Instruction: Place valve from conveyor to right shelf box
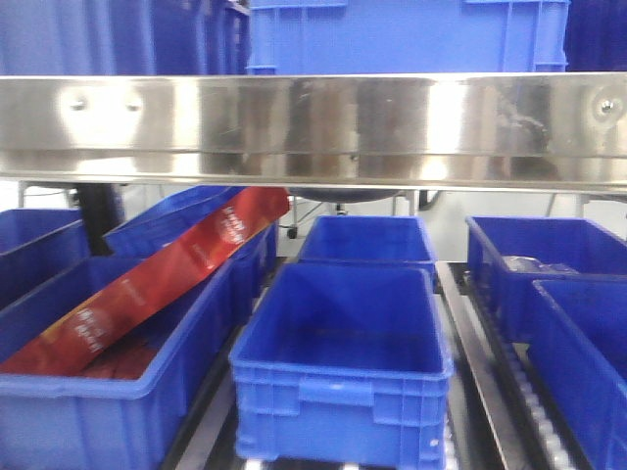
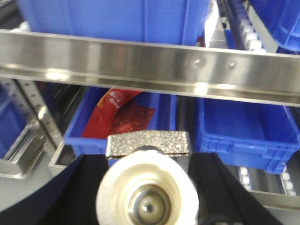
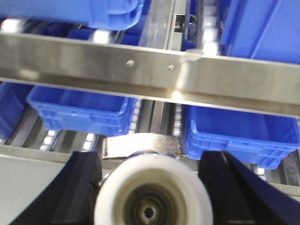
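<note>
In the left wrist view a valve [image 2: 149,143], a cream-white round flange under a rough grey metal block, sits between black fingers [image 2: 79,187] that press its sides; my left gripper [image 2: 147,164] is shut on it. The right wrist view shows a second valve [image 3: 150,194], white-rimmed with a grey block on top, held the same way by my right gripper [image 3: 151,161]. Both hang in front of a steel shelf rail [image 2: 154,61]. Blue shelf boxes [image 1: 544,259] stand at the right. The conveyor is out of view. Neither gripper shows in the front view.
A steel rail [image 1: 313,122] crosses the front view, with blue boxes [image 1: 407,34] on the level above. Below it stand an empty blue box [image 1: 343,392] at centre and a left box [image 1: 98,401] holding red packets [image 1: 167,269]. Roller tracks [image 3: 178,122] run between boxes.
</note>
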